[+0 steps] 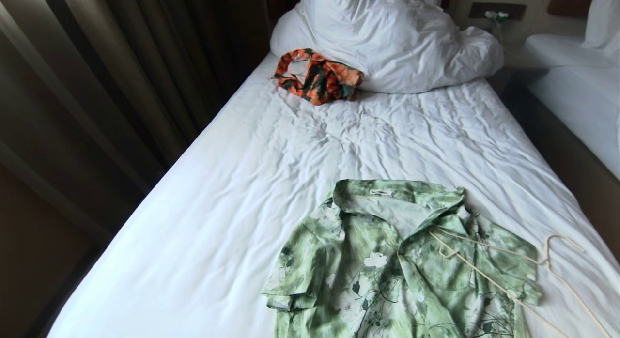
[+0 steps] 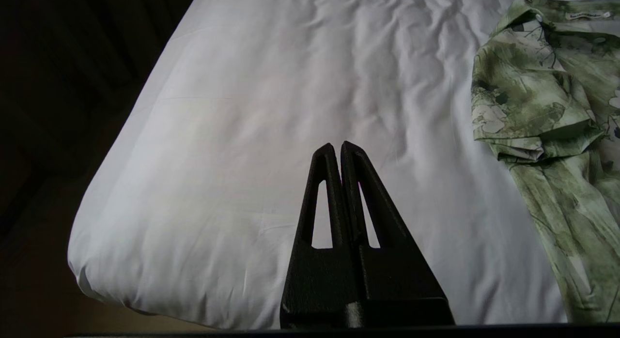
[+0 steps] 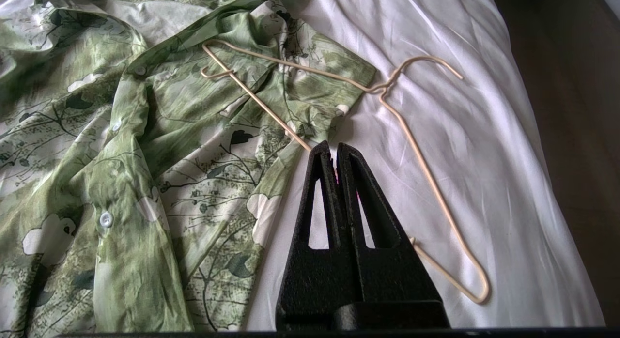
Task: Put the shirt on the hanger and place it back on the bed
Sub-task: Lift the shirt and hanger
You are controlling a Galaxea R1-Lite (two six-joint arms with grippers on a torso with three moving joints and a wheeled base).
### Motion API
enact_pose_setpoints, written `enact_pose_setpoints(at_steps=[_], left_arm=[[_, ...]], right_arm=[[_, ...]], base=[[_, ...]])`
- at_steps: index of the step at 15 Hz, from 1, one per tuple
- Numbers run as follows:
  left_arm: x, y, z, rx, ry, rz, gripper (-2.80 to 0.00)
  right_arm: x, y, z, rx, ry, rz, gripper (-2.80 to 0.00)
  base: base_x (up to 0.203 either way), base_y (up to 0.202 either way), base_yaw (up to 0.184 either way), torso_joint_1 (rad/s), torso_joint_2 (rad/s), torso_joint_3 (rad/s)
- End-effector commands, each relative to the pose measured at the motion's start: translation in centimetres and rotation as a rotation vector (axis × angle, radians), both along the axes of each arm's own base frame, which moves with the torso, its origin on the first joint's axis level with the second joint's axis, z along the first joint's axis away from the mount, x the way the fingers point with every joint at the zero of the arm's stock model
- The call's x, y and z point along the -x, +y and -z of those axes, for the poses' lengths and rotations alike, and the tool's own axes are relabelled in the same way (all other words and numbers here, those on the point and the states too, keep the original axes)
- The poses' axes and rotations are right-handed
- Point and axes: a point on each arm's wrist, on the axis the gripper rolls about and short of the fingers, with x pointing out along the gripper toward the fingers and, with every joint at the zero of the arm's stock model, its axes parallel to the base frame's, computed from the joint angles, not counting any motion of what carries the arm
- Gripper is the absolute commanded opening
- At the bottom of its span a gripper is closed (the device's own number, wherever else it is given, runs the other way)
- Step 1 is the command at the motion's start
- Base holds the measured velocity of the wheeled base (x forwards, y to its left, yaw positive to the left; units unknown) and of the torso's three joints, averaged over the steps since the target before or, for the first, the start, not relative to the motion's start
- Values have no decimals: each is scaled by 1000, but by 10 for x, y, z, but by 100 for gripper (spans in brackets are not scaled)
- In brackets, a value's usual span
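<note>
Black and wedge-shaped, with a grainy matt surface and long triangular cut-outs, the right gripper [image 3: 335,145] hangs over the near right part of the bed [image 1: 203,192], its two fingers pressed together on nothing. Just past its tips lies the hanger [image 3: 416,149], a thin cream wire bent into a triangle with a curved hook. One end of the hanger rests on the shirt [image 1: 387,265], across the shoulder on the robot's right; the hook and the other end lie on the bare sheet beside it.

That shirt is spread flat on the near end of the bed, collar toward the headboard, front partly open. It is soft, light cloth, brushed in pale and dark green with white flowers, dark vines and small white buttons.

Over the near left part of the wrinkled white sheet, the left gripper [image 2: 337,145] is likewise closed and empty.

Farther up, a crumpled orange-and-dark-green garment [image 1: 317,75] lies against the bunched white duvet [image 1: 397,42].
</note>
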Motion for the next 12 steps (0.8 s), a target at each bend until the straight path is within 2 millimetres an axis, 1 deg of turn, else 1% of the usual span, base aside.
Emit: enact_pose_setpoints(at_steps=[1, 11, 12], left_arm=[[0, 0, 0, 0, 1, 0, -280], [0, 0, 0, 0, 1, 0, -280], [0, 0, 0, 0, 1, 0, -280]], right_arm=[[0, 0, 0, 2, 1, -1, -280], [0, 0, 0, 3, 10, 2, -280], [1, 0, -4, 4, 3, 0, -280]], base=[[0, 0, 0, 0, 0, 0], [0, 0, 0, 0, 0, 0], [0, 0, 0, 0, 0, 0]])
